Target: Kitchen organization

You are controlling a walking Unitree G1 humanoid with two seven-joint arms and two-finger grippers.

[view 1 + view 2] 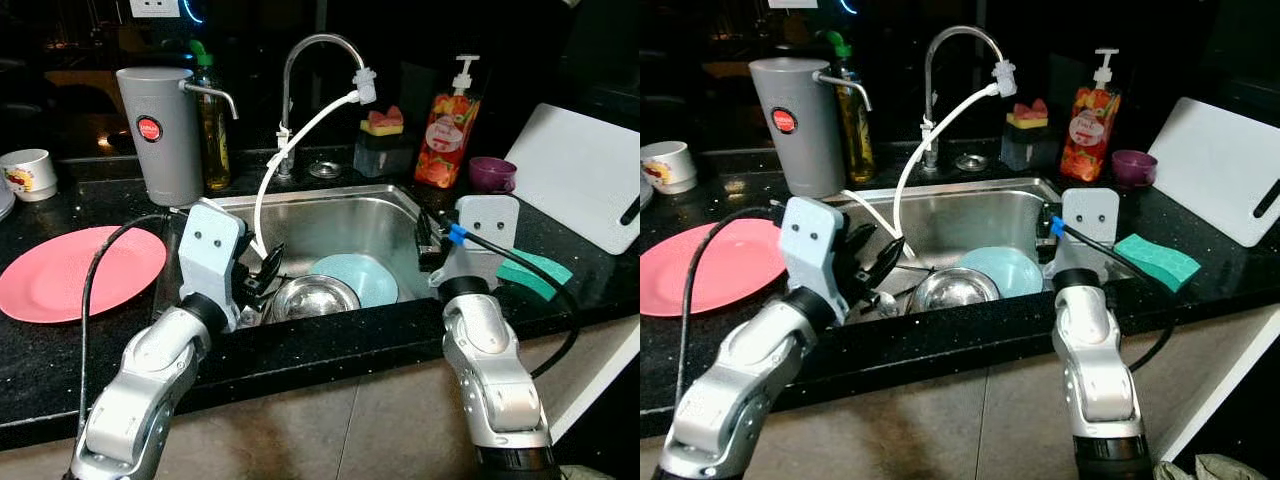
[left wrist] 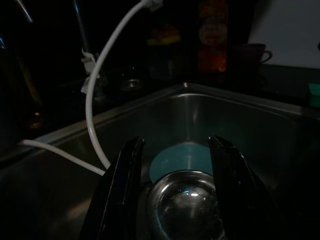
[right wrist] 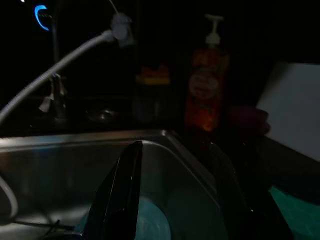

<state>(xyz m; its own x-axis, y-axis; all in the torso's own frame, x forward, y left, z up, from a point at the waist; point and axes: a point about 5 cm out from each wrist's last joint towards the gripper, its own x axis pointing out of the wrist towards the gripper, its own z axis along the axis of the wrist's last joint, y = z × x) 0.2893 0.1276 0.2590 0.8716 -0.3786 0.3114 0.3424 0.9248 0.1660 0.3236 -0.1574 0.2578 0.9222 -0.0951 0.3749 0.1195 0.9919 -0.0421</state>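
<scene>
- The left gripper was held with its fingers spread, poised over the steel bowl in the sink, the bowl being framed between the two fingers in the left wrist view.
- The step in hand was judged to be a grasp of that bowl; a rim pinch would be best served by one finger being lowered inside and one outside, since the polished wall was likely to slip under a wide clasp.
- The white hose trailing from the tap into the basin was seen just beside the gripper and should be kept clear of the fingers.
- The right gripper was held at the sink's right edge, fingers apart and nothing between them.
- The sink was seen to hold the steel bowl and a pale blue plate, the bowl overlapping the plate's edge; whether anything lay in the bowl could not be told in the dim view.
- A pink plate lay bare on the counter, and a green sponge lay near the right gripper.
</scene>
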